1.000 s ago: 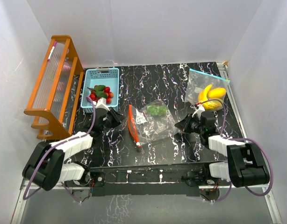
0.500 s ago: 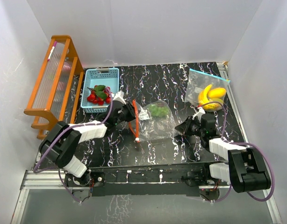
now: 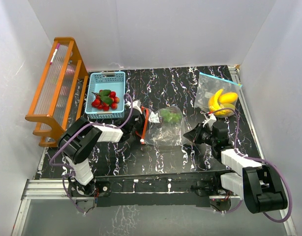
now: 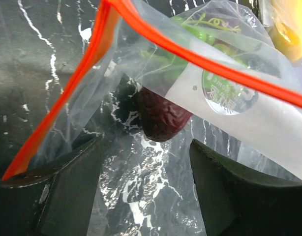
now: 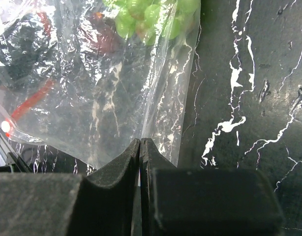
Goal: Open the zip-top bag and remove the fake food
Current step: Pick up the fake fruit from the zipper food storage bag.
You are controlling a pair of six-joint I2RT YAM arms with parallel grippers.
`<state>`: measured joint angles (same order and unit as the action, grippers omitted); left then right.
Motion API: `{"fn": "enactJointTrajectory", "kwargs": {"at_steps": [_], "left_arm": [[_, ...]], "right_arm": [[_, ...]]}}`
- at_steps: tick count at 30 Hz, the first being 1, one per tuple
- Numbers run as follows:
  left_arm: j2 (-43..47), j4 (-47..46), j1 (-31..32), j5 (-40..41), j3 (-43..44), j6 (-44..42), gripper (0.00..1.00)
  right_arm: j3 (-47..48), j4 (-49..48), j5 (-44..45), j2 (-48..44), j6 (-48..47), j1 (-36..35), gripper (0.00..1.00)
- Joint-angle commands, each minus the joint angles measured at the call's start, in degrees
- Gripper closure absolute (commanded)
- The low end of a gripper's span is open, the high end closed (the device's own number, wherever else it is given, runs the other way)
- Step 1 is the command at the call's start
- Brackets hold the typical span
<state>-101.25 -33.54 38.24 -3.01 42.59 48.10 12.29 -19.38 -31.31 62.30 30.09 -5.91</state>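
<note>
The left tool (image 4: 147, 147) stands spread at the mouth of the clear zip-top plastic bag with an orange seal strip (image 3: 165, 133), holding nothing; the strip runs up and over it in the wrist view. Just beyond its tips, inside the film, lie a dark red plastic fruit piece (image 4: 163, 118) and, deeper in, the bunch of green plastic grapes (image 3: 166, 115). The right tool (image 5: 141, 143) is pressed together on the far lower corner of the same bag, and appears to pinch the thin film to anchor it. The bag lies flat on the black marbled tabletop (image 3: 156, 88), mid-frame in the overhead view.

Further out, red plastic strawberries with green leaves (image 3: 104, 102) sit in the light-blue slotted basket (image 3: 106, 74) at upper left. Yellow plastic bananas (image 3: 217, 98) lie in a second bag with a blue strip (image 3: 207, 83) at upper right.

I judge the reach for the fruit to be the step in hand. The risks:
- closing on film together with fruit, so that the whole bag lifts
- the right pinch slipping off slick plastic, letting the bag slide toward the left tool
- the spread tips nudging the grapes deeper instead of catching them
</note>
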Motion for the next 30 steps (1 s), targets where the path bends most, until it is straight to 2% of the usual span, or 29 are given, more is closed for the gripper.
{"fn": "enactJointTrajectory", "kwargs": {"at_steps": [1,6,11,16,18,21,24,25,30], "left_arm": [[-1.4,-5.4,0.9,-0.5,-0.2,1.2,0.30],[-4.2,-8.2,2.4,-0.9,0.8,1.9,0.28],[-7.4,-6.9,3.2,0.8,3.5,1.4,0.13],[-10.7,-8.8,3.8,0.1,5.4,2.5,0.12],[-11.6,-8.7,4.2,0.2,6.1,2.7,0.21],[-11.6,-8.7,4.3,0.3,5.9,2.9,0.44],[-10.1,-8.4,4.3,0.7,5.0,2.6,0.59],[-9.2,-8.1,4.3,0.9,4.4,2.5,0.63],[-1.0,-2.7,4.2,2.6,1.2,-0.1,0.67]], "right_arm": [[-0.2,-2.3,-0.4,0.1,0.5,-0.7,0.92],[-0.2,-3.2,0.2,1.6,0.6,-2.0,0.92],[-0.3,-3.9,1.0,2.5,0.9,-3.6,0.92],[0.0,-4.1,1.9,3.2,0.9,-4.8,0.92],[0.0,-4.3,2.0,3.5,1.0,-5.0,0.92],[0.0,-4.2,2.4,3.5,1.0,-5.2,0.92],[0.1,-3.9,3.0,3.9,0.7,-5.2,0.92],[0.3,-3.5,3.2,4.0,0.5,-5.2,0.92],[0.1,-4.7,6.2,0.8,2.6,-5.2,0.92]]}}
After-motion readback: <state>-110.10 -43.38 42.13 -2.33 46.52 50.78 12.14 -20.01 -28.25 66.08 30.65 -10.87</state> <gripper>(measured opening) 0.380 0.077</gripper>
